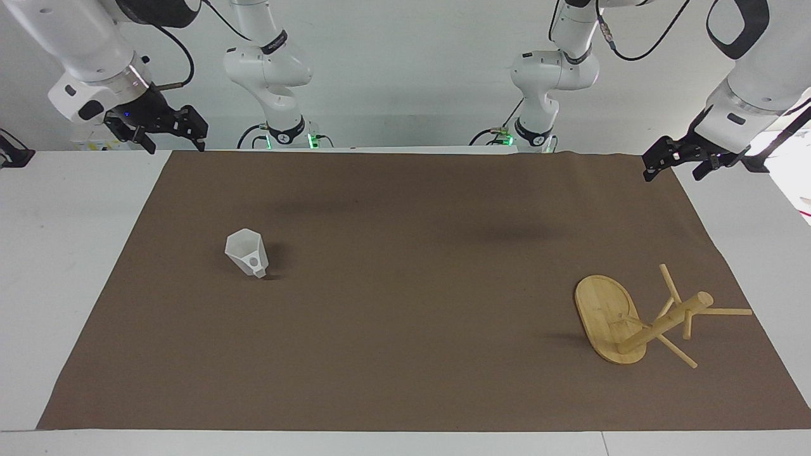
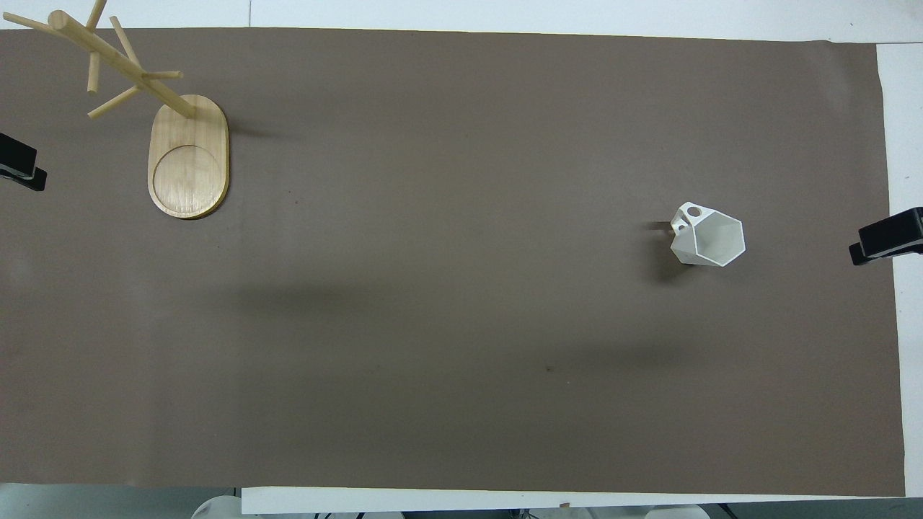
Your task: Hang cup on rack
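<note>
The white faceted cup [image 1: 246,252] stands upright on the brown mat, toward the right arm's end of the table. Its handle points away from the robots. It also shows in the overhead view [image 2: 707,234]. The bamboo rack [image 1: 608,323] stands on its oval base toward the left arm's end, its post and pegs bare; it also shows in the overhead view [image 2: 189,158]. My right gripper [image 1: 174,144] hangs open and empty over the mat's corner at its own end. My left gripper [image 1: 673,172] hangs open and empty over the mat's corner at its end. Both are well apart from the cup and rack.
The brown mat [image 1: 405,329] covers most of the white table [image 1: 57,266]. Only the grippers' dark tips show at the side edges of the overhead view, the left gripper [image 2: 18,169] and the right gripper [image 2: 887,234].
</note>
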`<action>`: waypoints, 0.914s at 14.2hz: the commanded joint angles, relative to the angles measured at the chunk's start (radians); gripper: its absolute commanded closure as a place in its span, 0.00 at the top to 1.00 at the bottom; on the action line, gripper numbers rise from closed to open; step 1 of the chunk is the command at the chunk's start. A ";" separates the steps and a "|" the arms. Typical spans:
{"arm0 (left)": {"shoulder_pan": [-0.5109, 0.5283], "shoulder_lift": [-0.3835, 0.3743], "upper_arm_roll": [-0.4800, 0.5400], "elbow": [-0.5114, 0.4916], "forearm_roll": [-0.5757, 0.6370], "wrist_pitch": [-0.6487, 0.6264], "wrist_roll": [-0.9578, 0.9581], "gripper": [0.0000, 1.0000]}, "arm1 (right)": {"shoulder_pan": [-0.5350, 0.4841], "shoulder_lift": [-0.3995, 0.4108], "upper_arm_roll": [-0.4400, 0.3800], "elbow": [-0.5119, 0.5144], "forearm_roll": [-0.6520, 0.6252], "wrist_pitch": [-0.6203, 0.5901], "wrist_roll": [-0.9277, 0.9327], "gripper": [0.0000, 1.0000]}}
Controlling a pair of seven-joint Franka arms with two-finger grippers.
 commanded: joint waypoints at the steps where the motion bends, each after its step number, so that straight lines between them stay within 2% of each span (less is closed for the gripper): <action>1: 0.002 -0.026 -0.003 -0.032 0.017 0.000 -0.001 1.00 | 0.011 -0.007 -0.007 0.000 -0.014 0.003 0.022 0.99; 10: 0.002 -0.026 -0.003 -0.032 0.017 0.000 -0.001 1.00 | 0.003 -0.040 -0.007 -0.022 0.002 0.001 0.006 0.99; 11: 0.002 -0.026 -0.003 -0.032 0.017 0.000 -0.001 1.00 | 0.003 -0.037 -0.007 -0.020 0.003 0.012 -0.051 0.99; 13: 0.002 -0.026 -0.003 -0.032 0.017 0.000 -0.001 1.00 | -0.012 -0.041 -0.013 -0.051 0.004 0.076 -0.297 0.99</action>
